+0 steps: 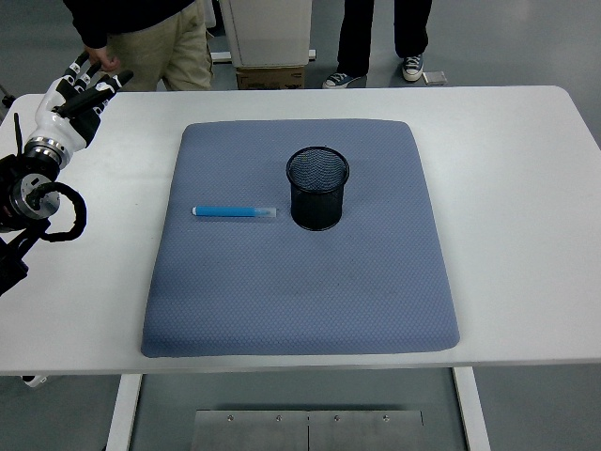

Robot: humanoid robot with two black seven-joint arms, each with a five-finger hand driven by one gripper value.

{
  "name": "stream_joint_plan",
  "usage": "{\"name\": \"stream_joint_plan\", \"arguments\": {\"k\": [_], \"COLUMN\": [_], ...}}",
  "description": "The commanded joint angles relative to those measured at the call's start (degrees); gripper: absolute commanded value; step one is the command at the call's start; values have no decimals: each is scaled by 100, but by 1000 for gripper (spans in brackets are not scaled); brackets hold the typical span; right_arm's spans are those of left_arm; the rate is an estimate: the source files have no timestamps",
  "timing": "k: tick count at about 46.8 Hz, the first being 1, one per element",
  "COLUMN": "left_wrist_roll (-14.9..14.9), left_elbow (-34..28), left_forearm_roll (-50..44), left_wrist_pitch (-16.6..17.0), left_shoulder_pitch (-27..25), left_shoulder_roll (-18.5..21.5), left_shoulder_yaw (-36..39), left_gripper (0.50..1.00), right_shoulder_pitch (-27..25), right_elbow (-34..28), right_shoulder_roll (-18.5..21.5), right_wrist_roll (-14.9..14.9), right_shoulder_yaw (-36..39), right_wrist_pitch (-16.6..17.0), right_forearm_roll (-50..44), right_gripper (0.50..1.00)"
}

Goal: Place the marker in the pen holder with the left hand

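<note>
A blue marker (235,212) lies flat on the grey-blue mat (300,301), pointing left to right, just left of the black mesh pen holder (317,188). The holder stands upright near the mat's middle and looks empty. My left hand (86,94) hovers over the table's far left corner, well away from the marker, with its fingers relaxed and holding nothing. The right arm does not show.
The white table (526,235) has bare surface around the mat. Two people stand beyond the far edge, one in tan trousers (164,47) close behind my left hand, another in dark trousers (385,33). A white cabinet (266,33) stands between them.
</note>
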Motion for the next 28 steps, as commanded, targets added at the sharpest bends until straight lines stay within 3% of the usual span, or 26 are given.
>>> {"name": "stream_joint_plan", "arguments": {"k": [1, 22, 28], "left_wrist_roll": [-16, -42, -25], "left_elbow": [0, 9, 9], "left_forearm_roll": [9, -106, 105], "left_wrist_pitch": [-7, -42, -200], "left_shoulder_pitch": [46, 82, 64], "left_shoulder_roll": [0, -35, -26], "left_shoulder_yaw": [1, 1, 27], "left_gripper": [1000, 1000, 1000], "right_shoulder_pitch": [0, 0, 0], "right_elbow": [0, 0, 0], "right_shoulder_roll": [0, 0, 0], "right_wrist_roll": [0, 0, 0], "right_shoulder_yaw": [0, 0, 0], "right_wrist_pitch": [0, 0, 0], "right_forearm_roll": [0, 0, 0], "right_gripper": [1000, 1000, 1000]}}
